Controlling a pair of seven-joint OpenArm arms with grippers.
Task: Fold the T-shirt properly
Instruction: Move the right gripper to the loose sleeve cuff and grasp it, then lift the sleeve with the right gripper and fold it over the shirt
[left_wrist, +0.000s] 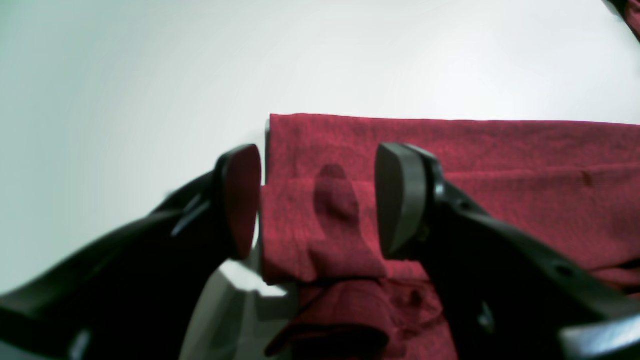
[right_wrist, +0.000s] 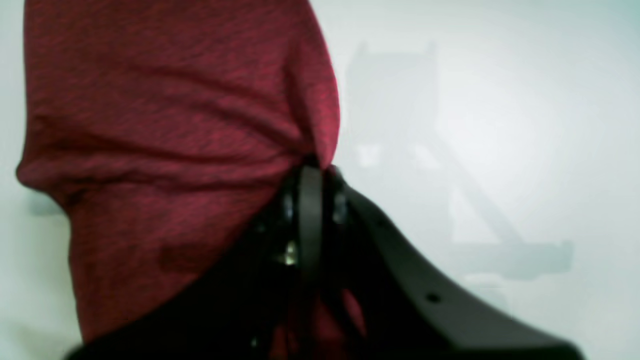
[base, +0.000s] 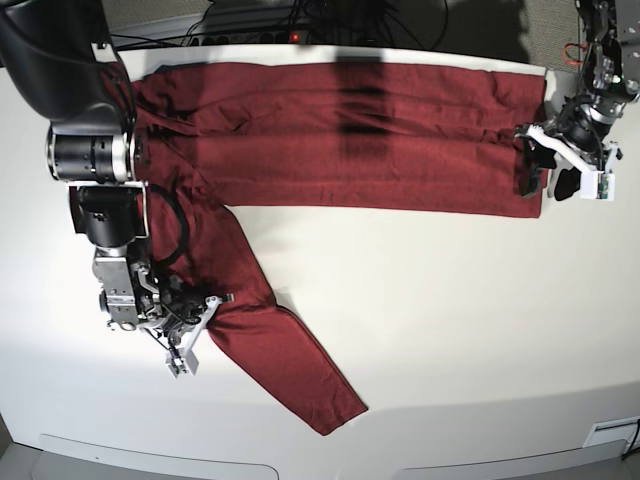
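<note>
The dark red T-shirt (base: 340, 140) lies spread across the far half of the white table (base: 450, 300), with one long sleeve (base: 285, 350) running diagonally toward the front. My right gripper (right_wrist: 312, 172) is shut on a bunched fold at the sleeve's edge (right_wrist: 175, 125); in the base view it (base: 203, 312) sits at the sleeve's left side. My left gripper (left_wrist: 320, 200) is open, its fingers (left_wrist: 400, 200) hovering above a folded edge of the shirt (left_wrist: 500, 150). In the base view it (base: 543, 178) is at the shirt's right end.
Cables and a power strip (base: 290, 35) lie behind the table's far edge. The table's front edge (base: 300, 455) curves below the sleeve end. The right arm's bulky joints (base: 95, 155) stand over the shirt's left end.
</note>
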